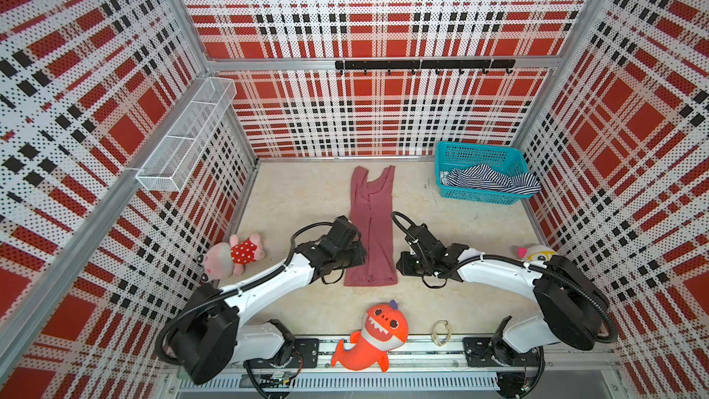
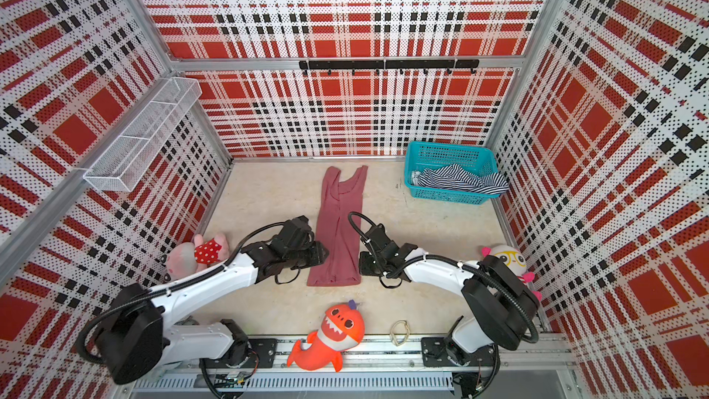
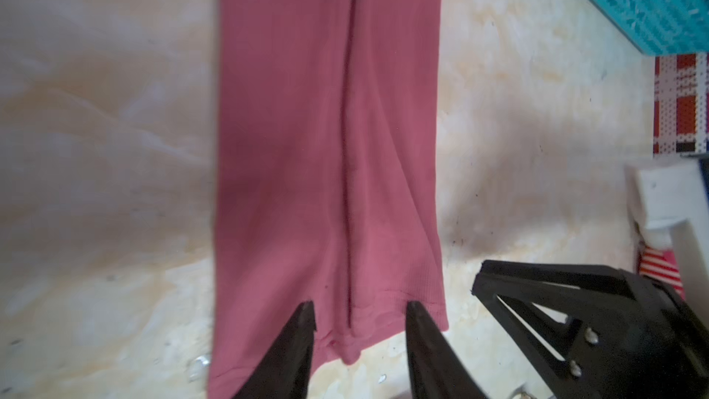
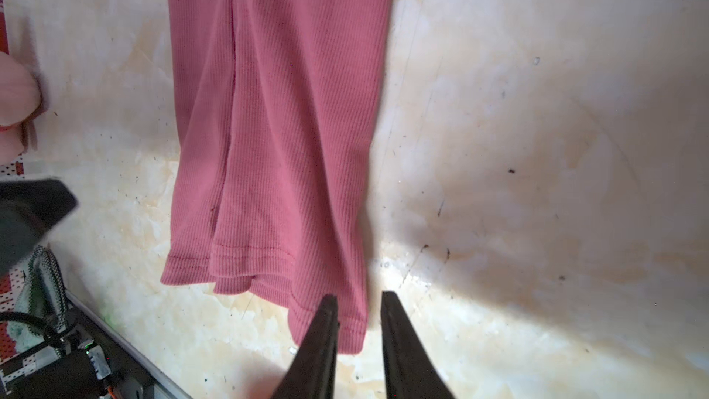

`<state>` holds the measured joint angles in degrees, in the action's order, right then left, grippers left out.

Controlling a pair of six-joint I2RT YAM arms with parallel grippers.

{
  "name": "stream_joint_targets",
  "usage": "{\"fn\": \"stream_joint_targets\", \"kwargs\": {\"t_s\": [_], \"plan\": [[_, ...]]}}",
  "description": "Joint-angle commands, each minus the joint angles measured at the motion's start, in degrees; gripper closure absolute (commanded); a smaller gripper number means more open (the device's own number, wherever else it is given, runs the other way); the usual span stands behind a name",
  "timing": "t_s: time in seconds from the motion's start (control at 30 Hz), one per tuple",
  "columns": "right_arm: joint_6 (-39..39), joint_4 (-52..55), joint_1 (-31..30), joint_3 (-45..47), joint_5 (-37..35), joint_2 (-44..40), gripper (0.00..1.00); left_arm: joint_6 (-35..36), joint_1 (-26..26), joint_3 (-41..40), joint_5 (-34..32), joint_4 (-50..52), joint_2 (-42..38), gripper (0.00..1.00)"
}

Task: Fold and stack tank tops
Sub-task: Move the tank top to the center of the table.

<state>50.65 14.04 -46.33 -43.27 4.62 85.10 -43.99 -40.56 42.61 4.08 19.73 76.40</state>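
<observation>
A dusty rose-maroon tank top (image 1: 370,232) (image 2: 337,232) lies on the table as a long narrow strip, straps toward the back wall. My left gripper (image 3: 360,305) hovers over its near hem, jaws apart, with the cloth (image 3: 307,128) lying flat between them. My right gripper (image 4: 359,295) is open by a narrower gap at the hem's right corner (image 4: 284,109), and nothing is pinched. In both top views the grippers (image 1: 356,257) (image 1: 401,264) flank the hem end. The striped tank top (image 1: 487,182) (image 2: 460,180) lies crumpled in the basket.
The teal basket (image 1: 479,153) stands at the back right. A pink plush in a red dotted dress (image 1: 234,257) lies at the left, a white plush with glasses (image 1: 537,255) at the right, an orange shark plush (image 1: 374,335) at the front. A wire shelf (image 1: 188,136) juts from the left wall.
</observation>
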Motion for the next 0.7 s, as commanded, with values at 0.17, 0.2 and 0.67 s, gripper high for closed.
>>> {"fn": "stream_joint_targets", "kwargs": {"t_s": [0.17, 0.2, 0.67], "plan": [[4.2, -2.8, 0.1, 3.6, -4.9, -3.7, 0.63, 1.5, -2.9, -1.6, 4.5, -5.3, 7.5, 0.56], [4.2, -2.6, 0.1, 3.8, -5.1, -3.9, 0.63, 1.4, -3.0, -1.7, 4.5, -5.5, 7.9, 0.58], [3.2, -2.1, 1.1, 5.4, -6.0, -5.6, 0.63, 2.0, -3.5, -1.5, 4.4, -4.9, 9.9, 0.85]]}}
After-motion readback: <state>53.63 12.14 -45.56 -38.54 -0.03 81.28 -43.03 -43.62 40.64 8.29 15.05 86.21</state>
